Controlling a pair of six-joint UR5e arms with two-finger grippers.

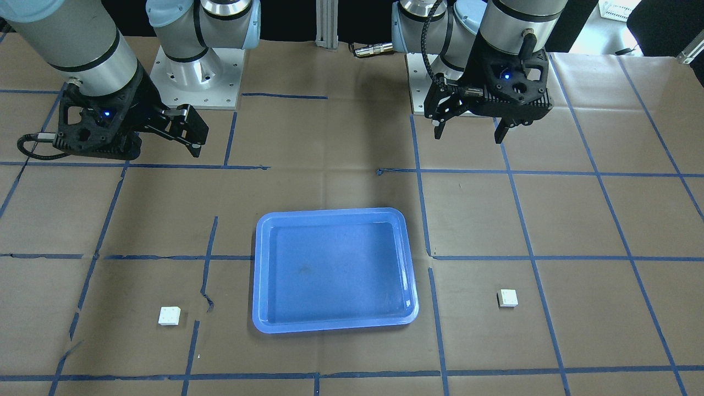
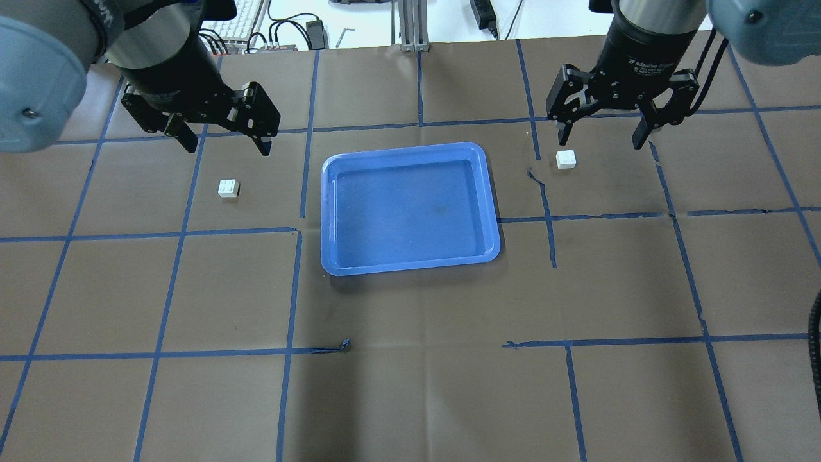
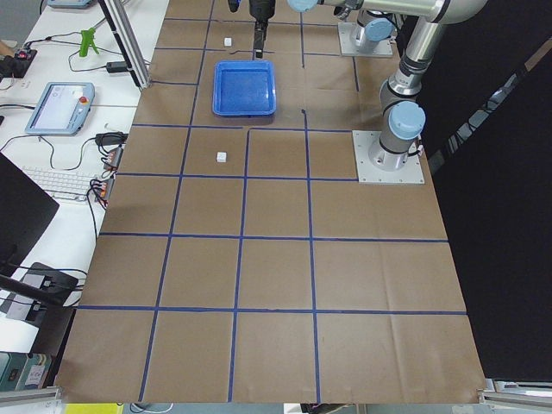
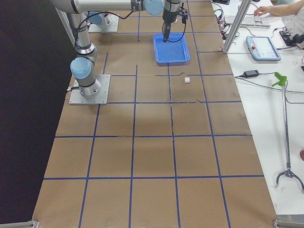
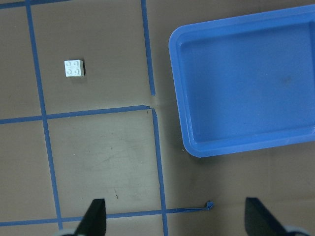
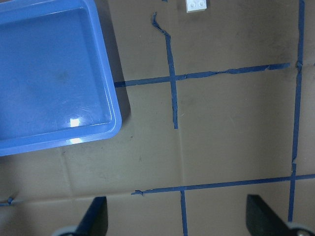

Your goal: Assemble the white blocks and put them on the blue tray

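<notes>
Slippage could be caused by off-centre grasps: left gripper [image 2: 228,144] and right gripper [image 2: 600,138] are held wide, empty; white blocks [image 2: 228,188] flank blue tray [image 2: 410,212].

The arm tubes [image 1: 71,44] are silver-grey with pale blue joint caps [image 1: 165,14]. The left gripper [image 2: 228,146] and right gripper [image 2: 600,141] are black. Square metal base plates [image 1: 228,77] carry screws.

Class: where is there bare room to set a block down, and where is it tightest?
Inside the blue tray, all bare; the wide paper robot-side of it. Tightest: between tray and left white block, right white block.
</notes>
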